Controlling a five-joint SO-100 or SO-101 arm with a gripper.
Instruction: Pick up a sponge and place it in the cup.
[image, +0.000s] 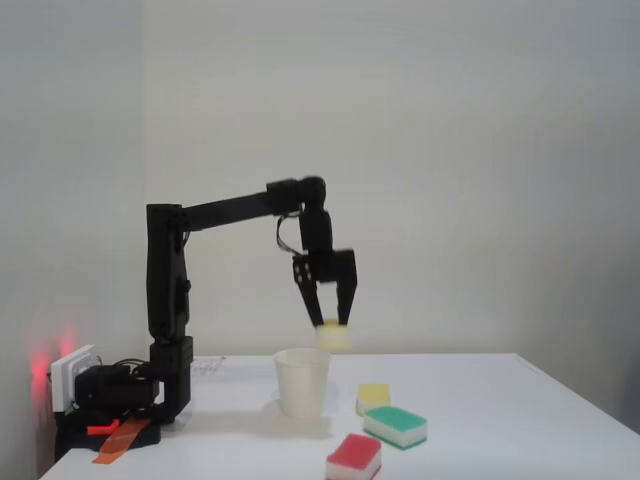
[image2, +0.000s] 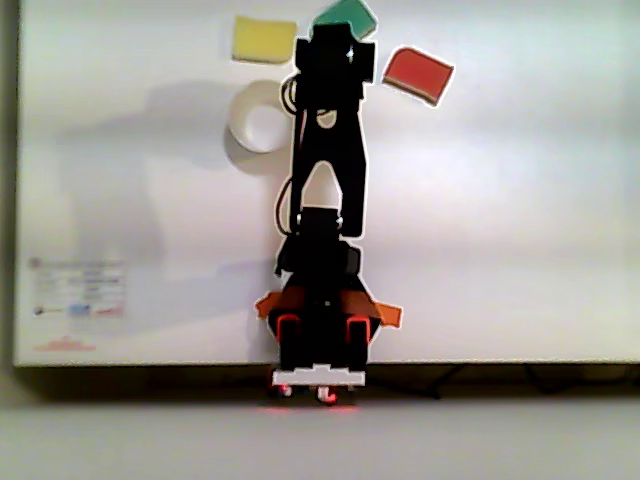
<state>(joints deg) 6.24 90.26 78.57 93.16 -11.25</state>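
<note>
In the fixed view my gripper (image: 332, 324) hangs in the air, shut on a small pale-yellow sponge (image: 333, 338). The sponge sits just above the rim of the white paper cup (image: 302, 382) and a little to its right. The cup stands upright on the white table. In the other view, seen from above, the cup (image2: 256, 125) lies left of the black arm (image2: 330, 150); the arm's head covers the held sponge there.
A second yellow sponge (image: 373, 396) (image2: 264, 40) lies beside the cup. A green-topped sponge (image: 396, 425) (image2: 345, 15) and a red-topped sponge (image: 354, 457) (image2: 418, 75) lie near it. The arm's base (image: 120, 395) stands at the table's left in the fixed view.
</note>
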